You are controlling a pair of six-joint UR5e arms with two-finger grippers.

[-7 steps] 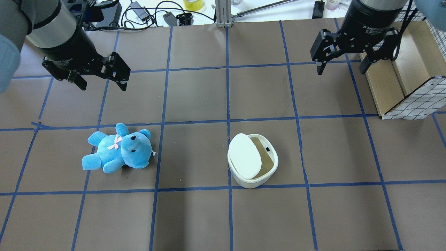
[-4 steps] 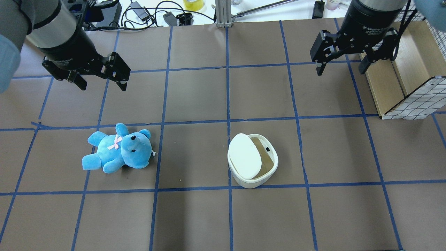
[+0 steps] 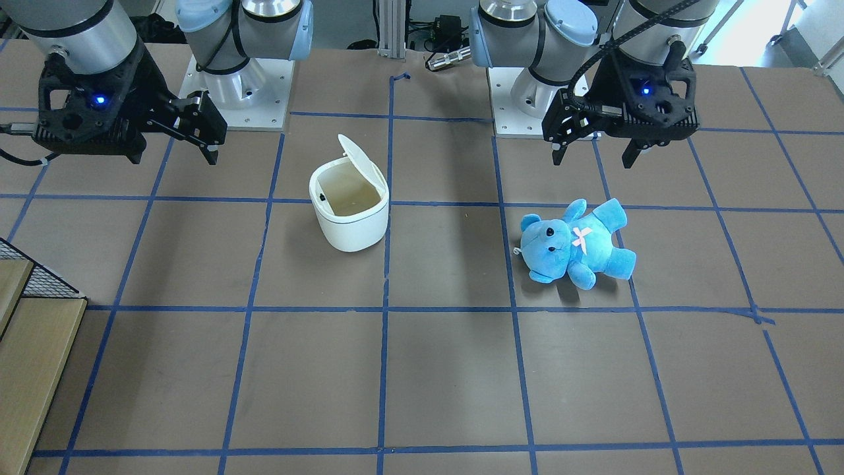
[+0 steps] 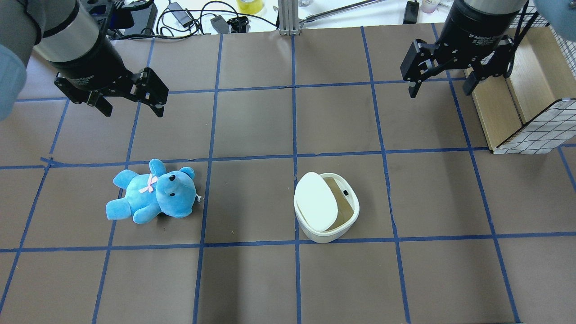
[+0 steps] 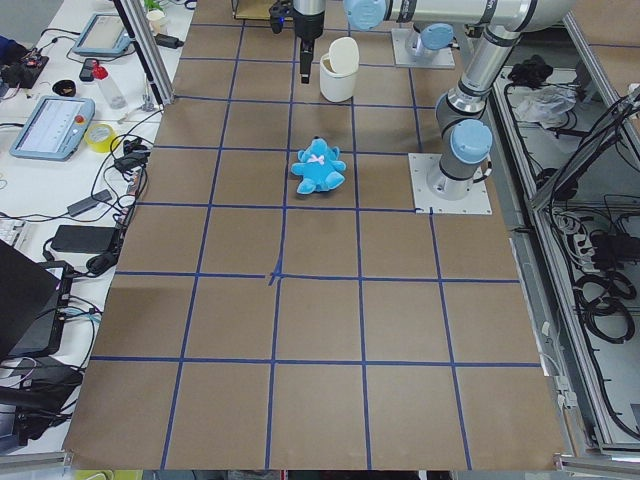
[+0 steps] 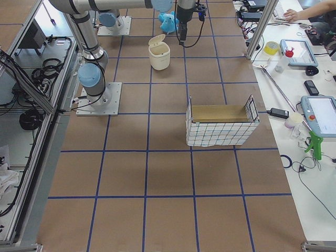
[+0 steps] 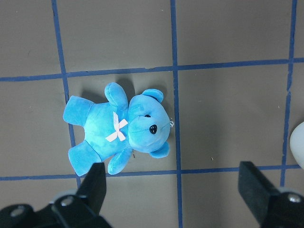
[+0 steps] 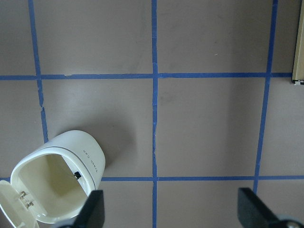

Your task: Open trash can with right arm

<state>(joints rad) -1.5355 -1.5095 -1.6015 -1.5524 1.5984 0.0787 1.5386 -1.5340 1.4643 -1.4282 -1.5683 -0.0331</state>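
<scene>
The white trash can stands right of the table's middle with its flip lid raised, showing the beige inside. It also shows in the front view and in the right wrist view at lower left. My right gripper is open and empty, high above the table, far behind and right of the can; the wrist view shows the jaws spread wide. My left gripper is open and empty above and behind a blue teddy bear.
A wooden box with wire-mesh sides stands at the right edge, far below the right gripper. The teddy bear lies on its back left of the middle. Cables and gear lie past the table's far edge.
</scene>
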